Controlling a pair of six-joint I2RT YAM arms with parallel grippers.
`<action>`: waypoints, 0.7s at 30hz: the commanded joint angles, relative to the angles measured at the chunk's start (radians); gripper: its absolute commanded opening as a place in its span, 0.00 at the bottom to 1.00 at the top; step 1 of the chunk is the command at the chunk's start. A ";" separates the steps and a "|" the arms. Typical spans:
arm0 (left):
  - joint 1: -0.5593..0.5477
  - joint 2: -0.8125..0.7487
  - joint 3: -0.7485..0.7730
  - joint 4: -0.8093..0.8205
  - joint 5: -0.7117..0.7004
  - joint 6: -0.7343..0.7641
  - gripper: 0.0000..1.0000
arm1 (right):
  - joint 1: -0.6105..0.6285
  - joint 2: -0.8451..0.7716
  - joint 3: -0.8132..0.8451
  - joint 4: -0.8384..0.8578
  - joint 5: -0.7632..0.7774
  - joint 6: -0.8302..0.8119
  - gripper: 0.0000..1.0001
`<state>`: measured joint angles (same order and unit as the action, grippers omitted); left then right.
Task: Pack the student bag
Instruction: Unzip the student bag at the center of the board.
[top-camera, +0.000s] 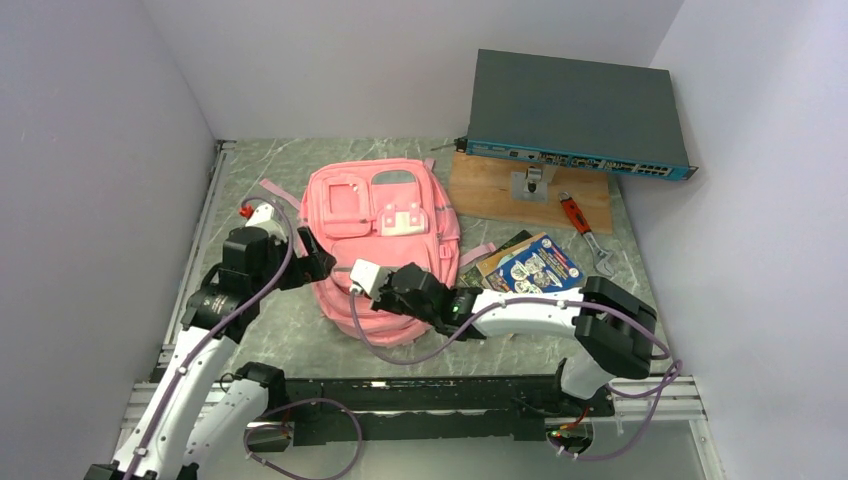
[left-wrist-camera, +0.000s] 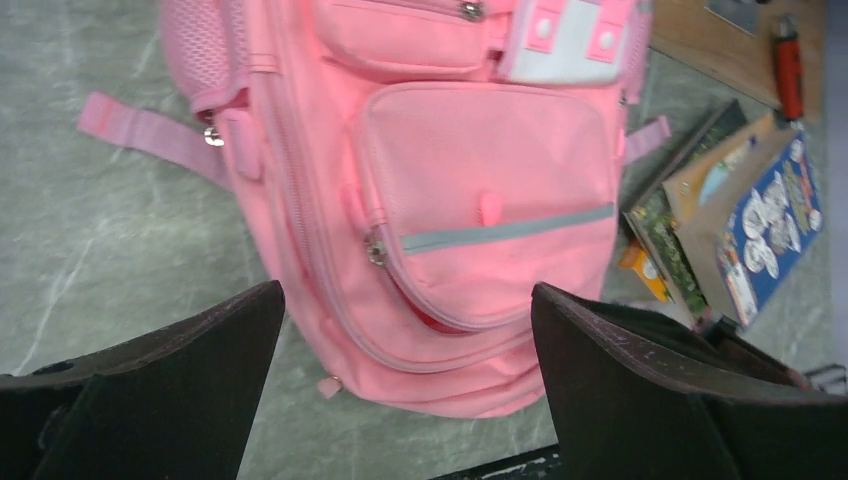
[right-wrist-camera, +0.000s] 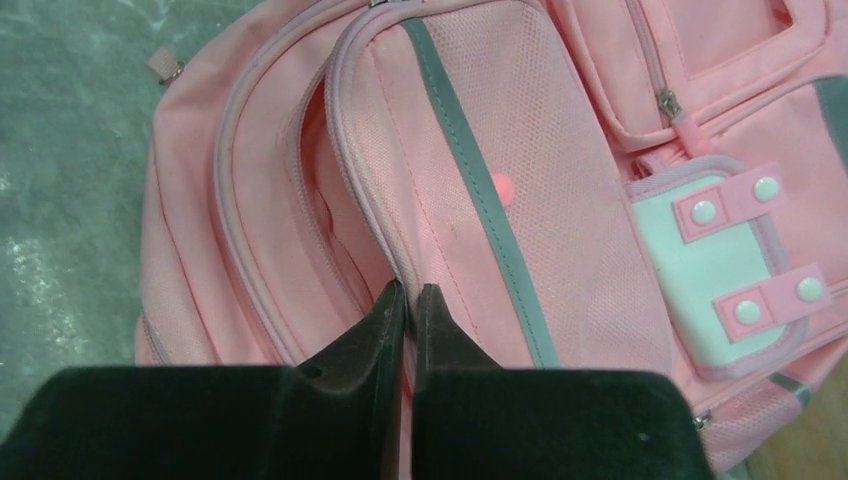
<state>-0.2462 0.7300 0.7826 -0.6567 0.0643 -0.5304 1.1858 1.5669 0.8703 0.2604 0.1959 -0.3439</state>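
Observation:
The student bag (top-camera: 380, 225) is a pink backpack lying flat in the middle of the table, front pockets up. My right gripper (right-wrist-camera: 408, 292) is shut on the zipped edge of the bag's grey-trimmed front pocket (right-wrist-camera: 500, 200), which gapes a little. In the top view it (top-camera: 392, 296) sits over the bag's near end. My left gripper (left-wrist-camera: 405, 330) is open wide and empty, held above the bag's (left-wrist-camera: 450, 200) near end, at its left edge in the top view (top-camera: 318, 268). A metal zip pull (left-wrist-camera: 376, 248) shows on the pocket.
A stack of books (top-camera: 525, 262) lies right of the bag, also in the left wrist view (left-wrist-camera: 745, 210). A wooden board (top-camera: 530, 190), a red-handled wrench (top-camera: 580, 222) and a grey network switch (top-camera: 575, 115) are at the back right. Walls close both sides.

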 joint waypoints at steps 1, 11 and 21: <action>-0.001 0.023 0.019 0.065 0.147 0.028 1.00 | -0.075 -0.001 0.114 -0.109 0.023 0.150 0.10; -0.011 0.098 0.015 0.133 0.323 0.053 1.00 | -0.309 -0.163 0.015 -0.309 -0.238 0.873 0.65; -0.296 0.320 0.243 0.007 0.139 0.251 1.00 | -0.540 -0.198 -0.213 -0.093 -0.531 1.295 0.67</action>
<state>-0.4290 0.9657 0.8799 -0.6044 0.3035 -0.3981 0.6872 1.3563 0.6796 0.0322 -0.2020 0.7609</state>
